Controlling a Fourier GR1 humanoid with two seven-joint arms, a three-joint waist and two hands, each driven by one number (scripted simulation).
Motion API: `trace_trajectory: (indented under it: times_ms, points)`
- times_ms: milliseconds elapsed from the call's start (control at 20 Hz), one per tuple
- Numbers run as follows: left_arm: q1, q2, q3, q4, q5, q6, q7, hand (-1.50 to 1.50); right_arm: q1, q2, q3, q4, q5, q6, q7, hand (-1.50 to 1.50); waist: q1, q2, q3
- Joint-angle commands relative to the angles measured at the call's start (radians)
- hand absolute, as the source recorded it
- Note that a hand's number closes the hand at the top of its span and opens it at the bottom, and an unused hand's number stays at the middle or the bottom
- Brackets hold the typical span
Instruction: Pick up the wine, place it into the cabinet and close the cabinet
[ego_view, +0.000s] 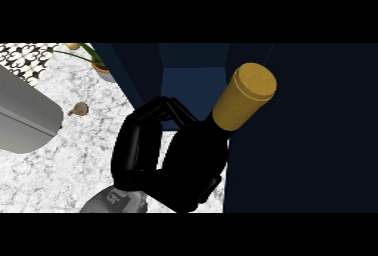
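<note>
The wine bottle has a dark body (193, 159) and a gold-topped neck (247, 95), and it tilts up to the right. My left hand (140, 150) is shut on the bottle's body from the left, with the fingers curled over it. The bottle's top lies against the edge of the dark blue cabinet (303, 130), in front of its open inside (190, 82). The lower part of the bottle is hidden by the hand. My right hand does not show.
A grey rounded appliance (22, 117) stands on the marbled counter (66, 170) at the left. A small tan object (77, 108) lies beside it. A potted plant (102, 67) stands at the back by the cabinet's left wall.
</note>
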Motion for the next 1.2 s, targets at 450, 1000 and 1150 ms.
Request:
trace_trajectory:
  times_ms: [450,1000,1150]
  points:
    - [-0.218,-0.001,0.000,0.213,-0.026,0.154,-0.006,1.50,0.004,-0.046,-0.086,-0.116,-0.148,0.017,0.067,-1.50,-0.001,0.001,0.000]
    - [-0.254,-0.001,-0.028,0.318,0.135,0.244,-0.125,1.50,0.001,0.019,0.027,-0.122,-0.017,-0.013,0.051,-1.50,-0.002,0.001,-0.001]
    - [-0.200,-0.001,-0.045,0.314,0.180,0.246,-0.193,1.50,-0.012,-0.036,-0.086,-0.183,-0.148,-0.014,0.124,-1.50,-0.008,0.000,-0.001]
